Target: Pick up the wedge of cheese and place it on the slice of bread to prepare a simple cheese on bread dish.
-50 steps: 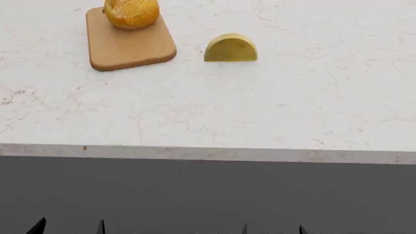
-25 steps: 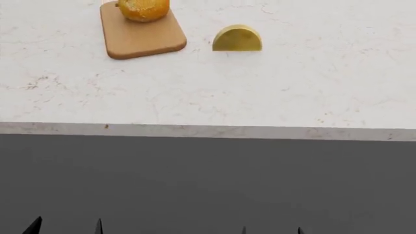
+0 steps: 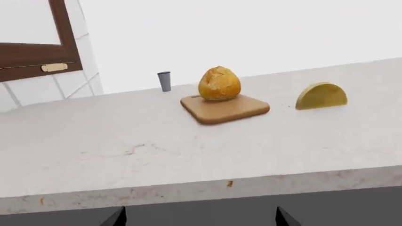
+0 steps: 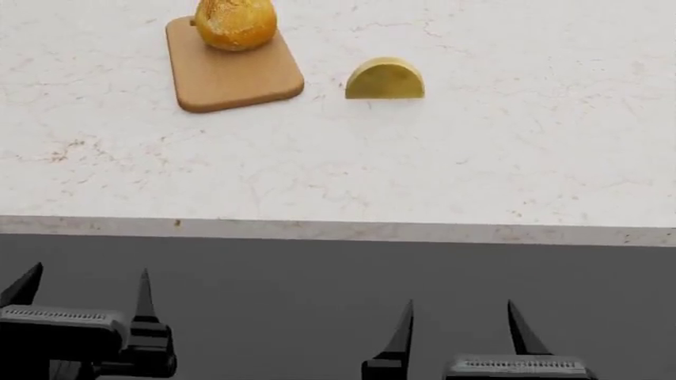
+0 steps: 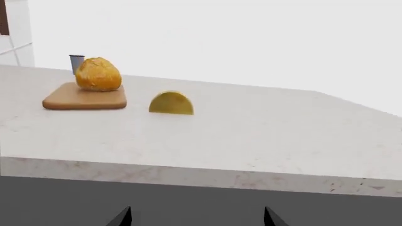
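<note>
The wedge of cheese (image 4: pixel 385 79) (image 3: pixel 321 96) (image 5: pixel 171 103), a pale yellow half-disc, stands on its flat edge on the white marble counter (image 4: pixel 423 166). To its left the golden slice of bread (image 4: pixel 236 23) (image 3: pixel 219 84) (image 5: pixel 98 74) rests on the far part of a tan cutting board (image 4: pixel 233 75) (image 3: pixel 226 108) (image 5: pixel 84 100). My left gripper (image 4: pixel 85 289) (image 3: pixel 201 219) and right gripper (image 4: pixel 460 324) (image 5: pixel 196 217) hang open and empty in front of the counter's dark front face, below its edge, far from both objects.
A small grey cup (image 3: pixel 164 81) (image 5: pixel 76 61) stands behind the board near the back wall. A brown-framed window (image 3: pixel 37 42) and tiled wall lie far left. The counter's front edge (image 4: pixel 338 231) runs across between the grippers and the objects.
The head view has shifted, so the counter edge and objects sit lower in the picture. Both grippers have risen into view, showing far more of their fingers than before.
</note>
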